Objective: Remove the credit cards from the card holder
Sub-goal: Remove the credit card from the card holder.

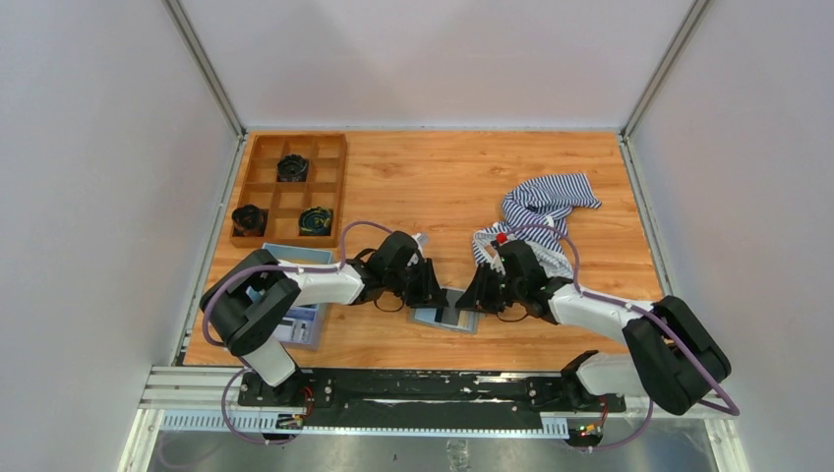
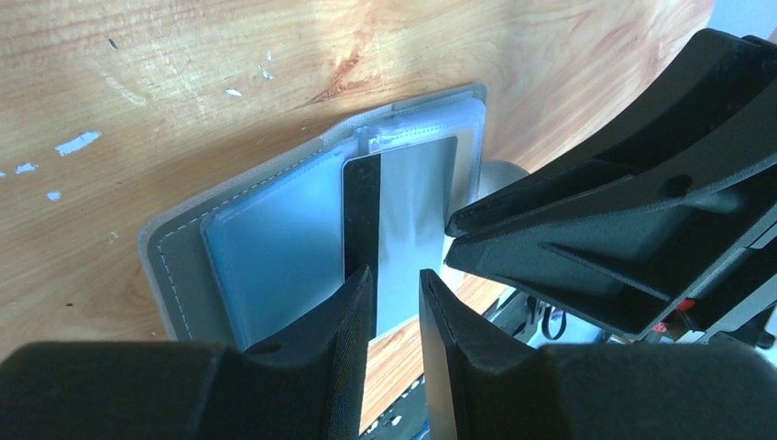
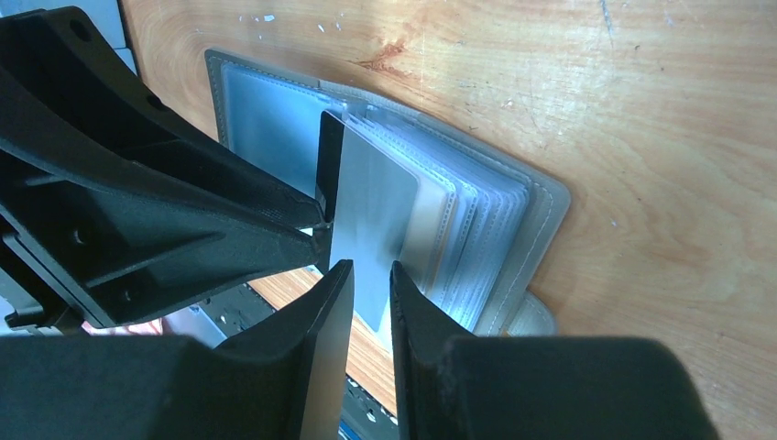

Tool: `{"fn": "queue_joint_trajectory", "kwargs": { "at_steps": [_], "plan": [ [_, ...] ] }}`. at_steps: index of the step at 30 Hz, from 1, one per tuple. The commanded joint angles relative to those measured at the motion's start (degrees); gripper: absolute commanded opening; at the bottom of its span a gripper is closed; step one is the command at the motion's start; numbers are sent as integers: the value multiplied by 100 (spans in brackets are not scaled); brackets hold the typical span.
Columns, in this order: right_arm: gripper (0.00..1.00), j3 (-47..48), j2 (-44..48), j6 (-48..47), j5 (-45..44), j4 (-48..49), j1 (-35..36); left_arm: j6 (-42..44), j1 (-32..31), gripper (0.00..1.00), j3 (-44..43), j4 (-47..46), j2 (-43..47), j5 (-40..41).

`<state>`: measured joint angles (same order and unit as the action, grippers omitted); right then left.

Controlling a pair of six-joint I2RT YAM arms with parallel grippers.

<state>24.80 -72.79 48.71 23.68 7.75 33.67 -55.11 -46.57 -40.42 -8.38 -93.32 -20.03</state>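
Note:
The grey card holder lies open on the wood between both arms, pale blue-grey lining up, clear sleeves fanned. One card, silvery with a black stripe, sticks partly out of a sleeve past the holder's near edge. My left gripper is tip-down over the card's striped side, jaws a narrow gap apart with nothing between them. My right gripper is tip-down over the card's other side, also narrowly open and empty. Each tip shows in the other wrist view, at the card's edge. Whether they touch the card is unclear.
A wooden compartment tray with black round parts stands at the back left. A striped cloth lies at the back right. A blue tray sits under the left arm. The table's near edge and the rail are just on the near side of the holder.

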Motion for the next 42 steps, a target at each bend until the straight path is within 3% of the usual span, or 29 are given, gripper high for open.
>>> {"fn": "queue_joint_trajectory", "kwargs": {
  "at_steps": [1,7,19,25,31,42],
  "plan": [
    [25,-143,-125,7,-98,-76,-43,45,108,31,113,-164,-39,-44],
    [26,-197,-125,6,-143,-72,-44,118,148,46,236,-178,34,-5],
    [25,-239,-134,14,-188,-80,-45,330,148,47,181,-324,-389,-316],
    [26,-253,-148,5,-202,-80,-51,231,157,32,278,-649,-409,-447],
    [26,-296,-171,-1,-249,-80,-58,72,195,1,403,-1025,-263,-649],
    [25,-381,-238,-19,-276,-89,-83,40,641,0,957,-1025,287,-516]
  ]
}}
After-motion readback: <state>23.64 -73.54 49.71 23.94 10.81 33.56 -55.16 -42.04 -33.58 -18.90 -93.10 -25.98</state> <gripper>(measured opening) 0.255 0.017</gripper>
